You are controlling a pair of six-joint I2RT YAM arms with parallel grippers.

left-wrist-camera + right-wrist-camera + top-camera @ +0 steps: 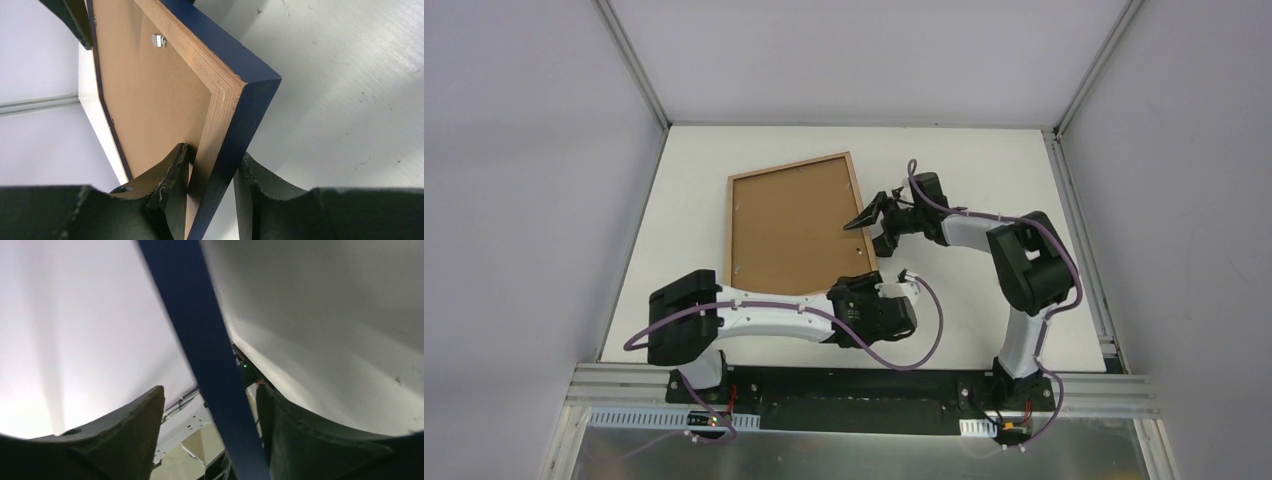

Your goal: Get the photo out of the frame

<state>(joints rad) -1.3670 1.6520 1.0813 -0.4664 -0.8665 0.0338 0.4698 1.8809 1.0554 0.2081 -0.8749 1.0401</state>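
I count one large rectangular picture frame (789,225) with a thin navy-blue border and a pale wood rim, and it faces me back side up in the overhead view. It holds one flat brown backing board (150,95), which sits inside the wood rim and fills the opening. The photo is hidden from every camera, so I can only say that nothing colourful shows on this side of the board. One small silver metal tab (158,40) sits on the board just inside the rim, ahead of my left claw (214,152). That claw is clamped on the frame just short of its near right corner. One finger presses the wood rim on the back and the other stands against the navy outer edge. The frame rises up and away from this claw, tilted, with the white table (350,100) showing off to the right of it. I have two claws in play. My right claw (874,225) straddles the frame's right edge farther along. Its wrist camera shows the navy edge running between the two dark fingers (135,430) with daylight on either side, so its jaws stand apart and grip nothing. The board lies to the left of that claw.
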